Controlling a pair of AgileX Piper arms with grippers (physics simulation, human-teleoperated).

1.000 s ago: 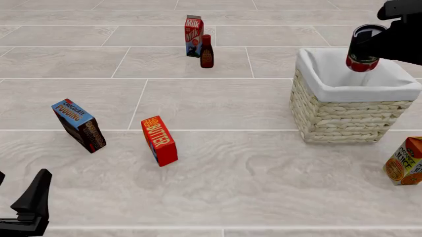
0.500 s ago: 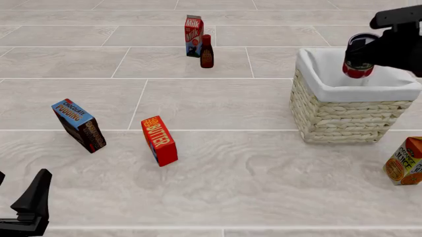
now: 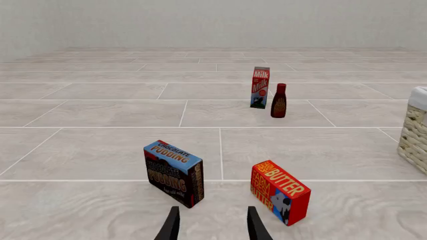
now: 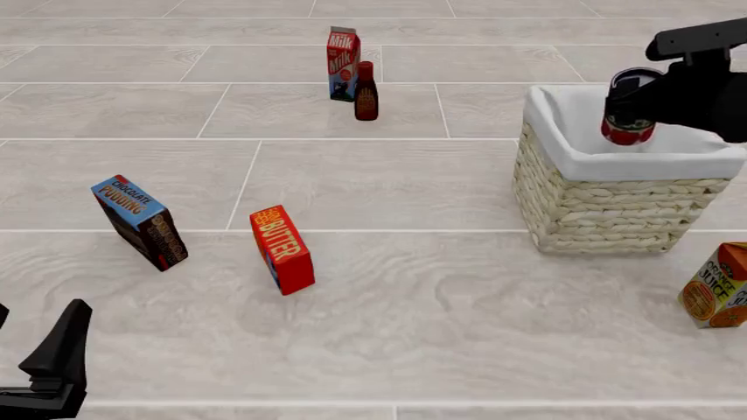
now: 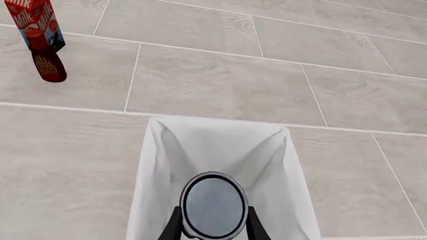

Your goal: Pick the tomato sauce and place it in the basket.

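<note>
Left gripper (image 4: 47, 372) sits low at the near left edge of the table, fingers parted with nothing between them; the left wrist view shows both fingertips (image 3: 171, 227) apart over bare tile. Chocolate pudding box (image 4: 140, 221) stands tilted at left, butter box (image 4: 282, 249) just right of it, also tilted. Farther back, centre, milk carton (image 4: 342, 63) stands upright with the dark sauce bottle (image 4: 366, 91) just beside it. At right, right gripper (image 4: 636, 109) holds the tomato sauce (image 4: 628, 107) clamped, can above the open basket (image 4: 607, 206), over its white lining; right wrist view shows the can's metal top (image 5: 213, 205) between the fingers. Orange juice carton (image 4: 718, 286) stands near the right edge, in front of the basket.
</note>
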